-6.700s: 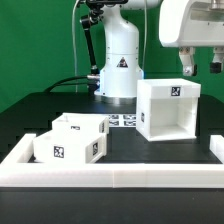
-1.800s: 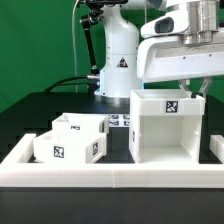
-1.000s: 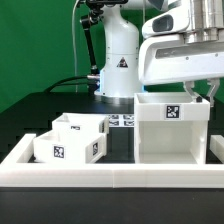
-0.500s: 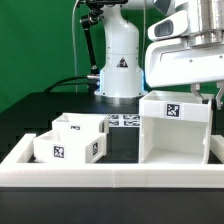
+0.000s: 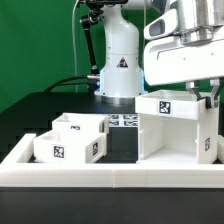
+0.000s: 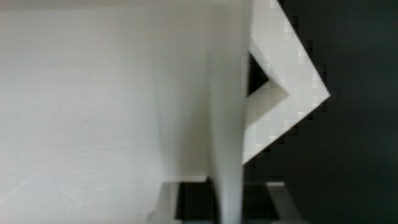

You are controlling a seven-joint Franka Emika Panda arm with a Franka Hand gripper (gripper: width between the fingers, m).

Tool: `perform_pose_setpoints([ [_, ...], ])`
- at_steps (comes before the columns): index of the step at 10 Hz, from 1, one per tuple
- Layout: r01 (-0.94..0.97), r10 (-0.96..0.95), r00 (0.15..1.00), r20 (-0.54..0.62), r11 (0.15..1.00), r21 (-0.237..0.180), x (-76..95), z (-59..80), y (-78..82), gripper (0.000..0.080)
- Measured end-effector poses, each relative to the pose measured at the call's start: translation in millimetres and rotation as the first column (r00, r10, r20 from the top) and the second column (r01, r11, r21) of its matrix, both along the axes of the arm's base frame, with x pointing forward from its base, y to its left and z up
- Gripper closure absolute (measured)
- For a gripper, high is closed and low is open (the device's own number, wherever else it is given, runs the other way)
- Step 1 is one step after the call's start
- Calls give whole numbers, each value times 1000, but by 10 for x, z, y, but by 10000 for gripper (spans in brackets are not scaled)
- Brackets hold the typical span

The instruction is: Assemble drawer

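Observation:
The drawer housing [image 5: 176,128], a large white cube with a tag on its upper face, stands at the exterior view's right with its open side facing the camera. My gripper [image 5: 207,97] comes down on its right wall and is shut on it. In the wrist view the thin wall edge [image 6: 231,130] runs between my two dark fingers [image 6: 194,203], and the gripper [image 6: 233,205] is clamped on it. Two smaller open-top trays [image 5: 66,146] [image 5: 88,126] sit one behind the other at the exterior view's left, each with a tag.
A long low white wall [image 5: 110,177] edges the front of the black table and returns up both sides. The marker board [image 5: 122,120] lies between the trays and the housing, in front of the robot base [image 5: 119,70].
The gripper came down and closed on the housing's right wall. Over the last second the housing has turned in place, its front swinging toward the exterior view's left. The trays have not moved.

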State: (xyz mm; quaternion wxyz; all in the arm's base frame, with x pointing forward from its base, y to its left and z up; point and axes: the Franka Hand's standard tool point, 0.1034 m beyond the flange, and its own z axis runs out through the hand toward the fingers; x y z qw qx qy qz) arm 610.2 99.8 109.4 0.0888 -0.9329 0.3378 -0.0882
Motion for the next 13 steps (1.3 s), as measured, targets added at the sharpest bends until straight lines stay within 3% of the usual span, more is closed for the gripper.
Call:
perform_pose_setpoints([
  [5,351,-346,936,-60,930,113,64,29,-166,751],
  [7,477,-472,879,-70,867,145,96,44,-136,751],
  [8,489,-483,872,-74,859,150,100,51,-149,751],
  [11,666,-649,746,-153,718,204,168,77,-148,752],
  [13,696,-669,718,-193,688,206,282,22,-162,752],
])
